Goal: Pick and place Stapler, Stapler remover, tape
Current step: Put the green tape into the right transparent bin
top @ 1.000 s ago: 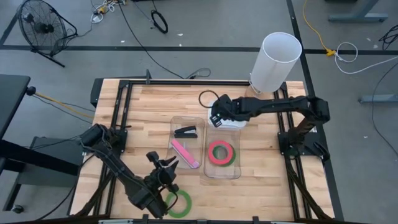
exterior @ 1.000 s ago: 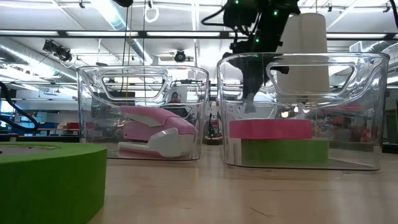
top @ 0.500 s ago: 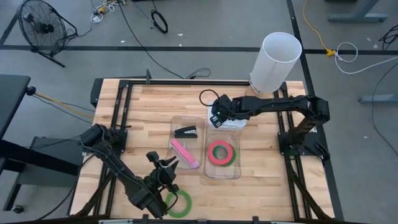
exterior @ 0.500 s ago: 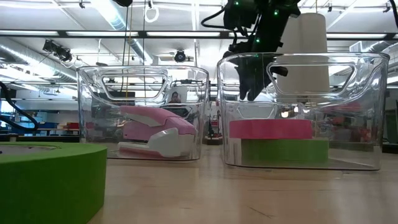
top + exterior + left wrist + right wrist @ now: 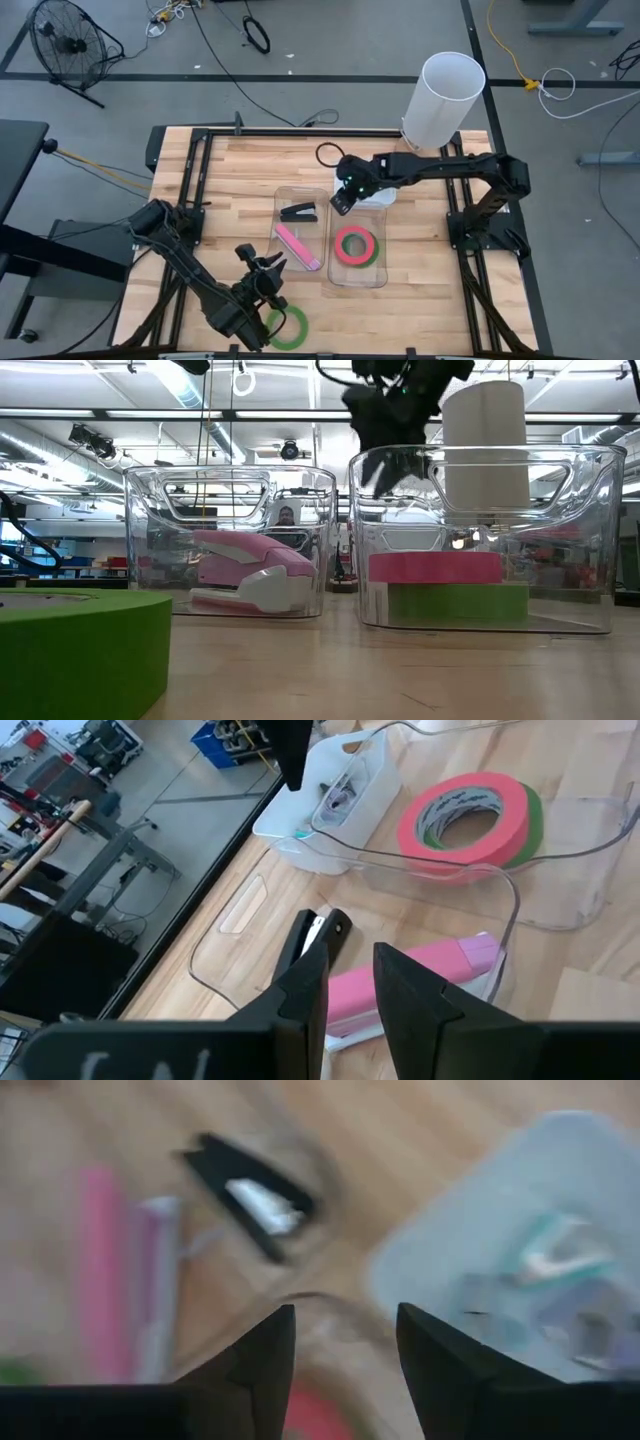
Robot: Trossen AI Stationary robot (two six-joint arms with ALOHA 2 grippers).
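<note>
The right gripper [image 5: 340, 201] hangs with fingers [image 5: 255, 1360] parted and empty above the clear bin's [image 5: 380, 278] rim. Below them, inside it, the red-pink tape [image 5: 355, 244] lies stacked on green tape.

On the wooden counter [image 5: 230, 170] there are 2 clear plastic bins side by side, a left bin [image 5: 301, 226] and a right bin [image 5: 357, 245]. There are 3 flat ring-shaped rolls of tape: 1 red-pink roll [image 5: 354, 244] stacked on 1 green roll [image 5: 372, 254] in the right bin, and 1 green roll [image 5: 290, 326] lying loose on the counter. The left bin holds 1 pink and white stapler [image 5: 297, 246] and 1 black staple remover [image 5: 298, 212]. There is 1 small white tray [image 5: 377, 199] and 1 tall white cylinder [image 5: 442, 98]. 2 dark robot arms are present.
</note>
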